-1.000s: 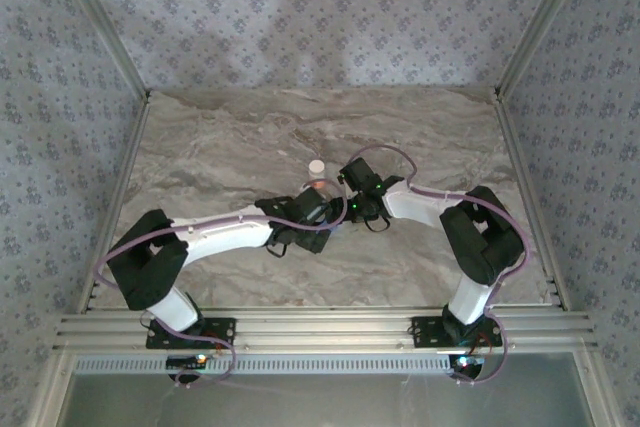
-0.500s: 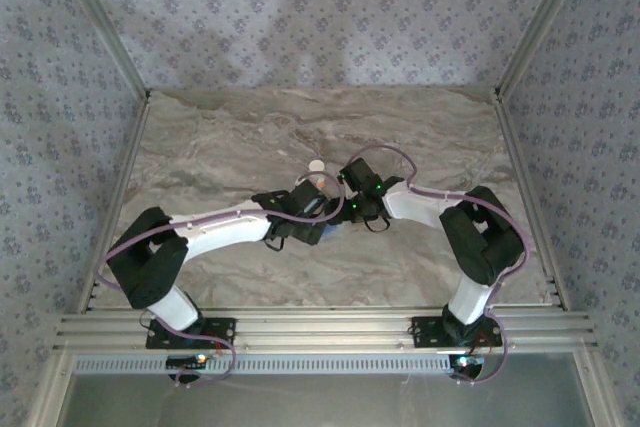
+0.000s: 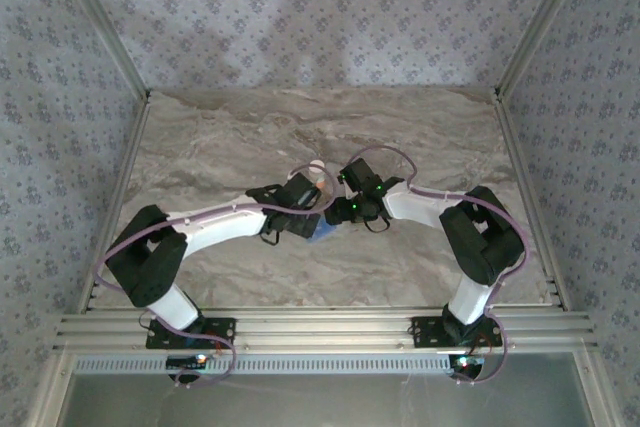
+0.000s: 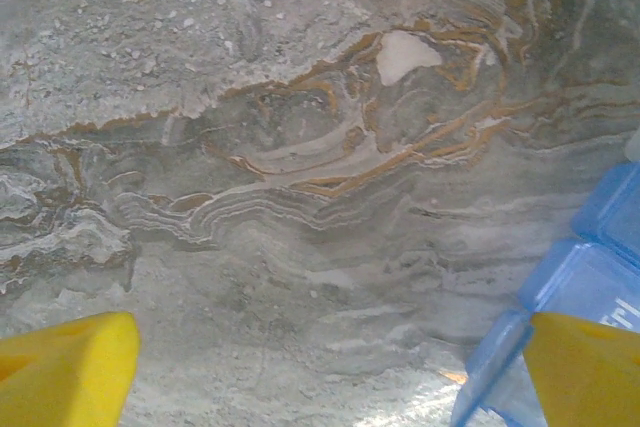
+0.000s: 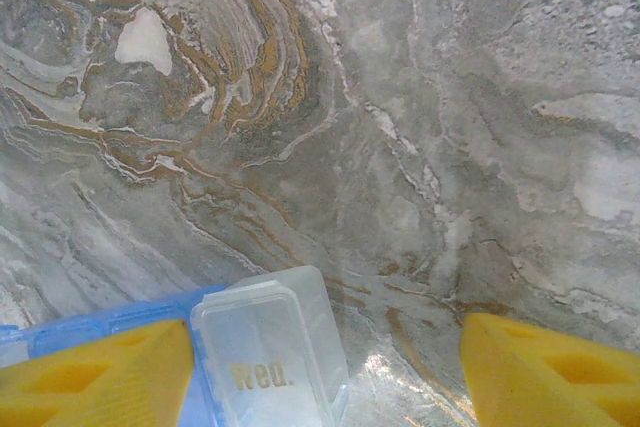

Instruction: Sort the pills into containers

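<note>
Blue pill box (image 3: 322,231) on the counter (image 3: 220,147), top view, both arms about equally near, I judge | left wrist: left tool (image 4: 325,377) spread wide, box under one finger (image 4: 585,367), off-centre | right wrist: right tool (image 5: 320,377) spread, box's long axis runs sideways, clear lid (image 5: 270,347) between its fingers

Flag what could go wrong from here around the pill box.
1. One finger of the open left gripper overlaps the blue pill box; lowering could shove or tip it.
2. The clear "wed." lid is shut beside a finger of the right gripper; closing might catch it.
3. In the top view, both wrists crowd beside the bottle; a bump could topple it.
</note>
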Controlling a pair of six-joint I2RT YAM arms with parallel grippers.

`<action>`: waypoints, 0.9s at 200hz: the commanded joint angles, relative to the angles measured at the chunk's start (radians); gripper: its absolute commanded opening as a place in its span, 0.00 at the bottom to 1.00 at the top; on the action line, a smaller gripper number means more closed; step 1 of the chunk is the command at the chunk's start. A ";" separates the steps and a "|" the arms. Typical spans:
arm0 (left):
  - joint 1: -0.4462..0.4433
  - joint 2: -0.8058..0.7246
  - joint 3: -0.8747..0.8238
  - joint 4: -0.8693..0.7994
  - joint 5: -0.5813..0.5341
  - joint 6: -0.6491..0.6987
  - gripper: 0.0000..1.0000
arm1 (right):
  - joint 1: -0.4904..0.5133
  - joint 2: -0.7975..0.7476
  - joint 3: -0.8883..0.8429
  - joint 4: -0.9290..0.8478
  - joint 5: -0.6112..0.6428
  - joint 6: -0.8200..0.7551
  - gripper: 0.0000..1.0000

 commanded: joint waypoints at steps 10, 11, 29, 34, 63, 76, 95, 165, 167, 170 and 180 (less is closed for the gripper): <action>0.031 0.021 -0.009 0.018 0.003 0.011 0.98 | 0.006 0.019 -0.026 -0.029 0.008 0.014 0.73; 0.031 0.022 -0.009 0.019 0.003 0.011 0.98 | 0.005 0.020 -0.026 -0.030 0.008 0.014 0.73; 0.035 0.033 -0.011 0.028 0.007 0.011 0.98 | 0.005 0.020 -0.028 -0.026 0.007 0.016 0.73; 0.038 0.037 -0.014 0.031 0.006 0.010 0.98 | 0.006 0.020 -0.030 -0.026 0.006 0.017 0.73; 0.039 0.054 -0.019 0.045 0.010 0.007 0.98 | 0.004 0.019 -0.033 -0.025 0.006 0.020 0.73; 0.039 0.059 -0.021 0.050 0.010 0.006 0.98 | 0.006 0.018 -0.034 -0.024 0.004 0.024 0.73; 0.039 0.063 -0.021 0.057 0.007 0.008 0.98 | 0.005 0.010 -0.038 -0.020 0.002 0.035 0.73; 0.056 0.072 0.024 0.071 0.016 0.037 0.98 | 0.005 -0.018 -0.032 -0.009 -0.010 0.077 0.73; 0.057 0.070 0.026 0.072 0.017 0.037 0.98 | 0.005 -0.020 -0.030 -0.010 -0.009 0.077 0.73; 0.061 0.070 0.028 0.071 0.019 0.038 0.98 | 0.006 -0.019 -0.027 -0.011 -0.009 0.077 0.73; 0.072 0.063 0.040 0.069 0.027 0.040 0.98 | 0.003 -0.022 -0.019 -0.017 -0.009 0.077 0.73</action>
